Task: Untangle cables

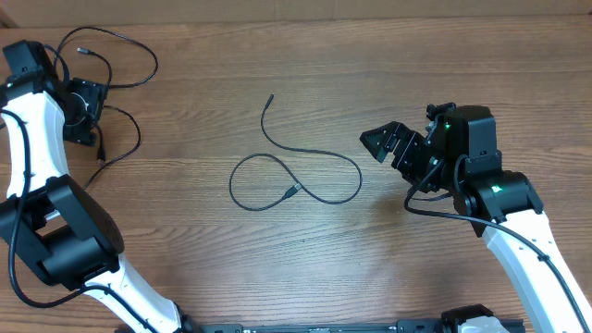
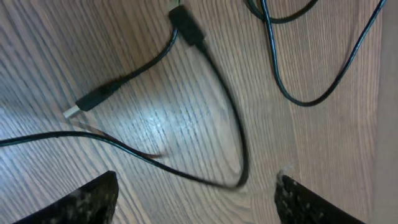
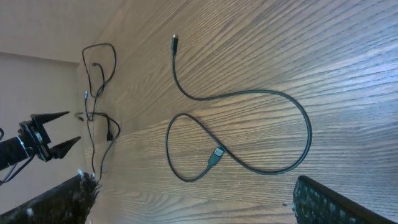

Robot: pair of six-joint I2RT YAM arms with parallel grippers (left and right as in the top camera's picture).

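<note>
Left wrist: left end effector point(image 2: 196, 182) spread over cables point(image 2: 239, 138), empty; right end effector point(image 3: 196, 186) apart, empty.

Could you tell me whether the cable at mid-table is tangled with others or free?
Free: the middle cable lies alone in a loose loop, well apart from the cables at the far left.

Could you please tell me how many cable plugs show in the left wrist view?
2. A silver-tipped plug lies at the left, and a dark plug lies at the top centre. Others may sit outside this view.
</note>
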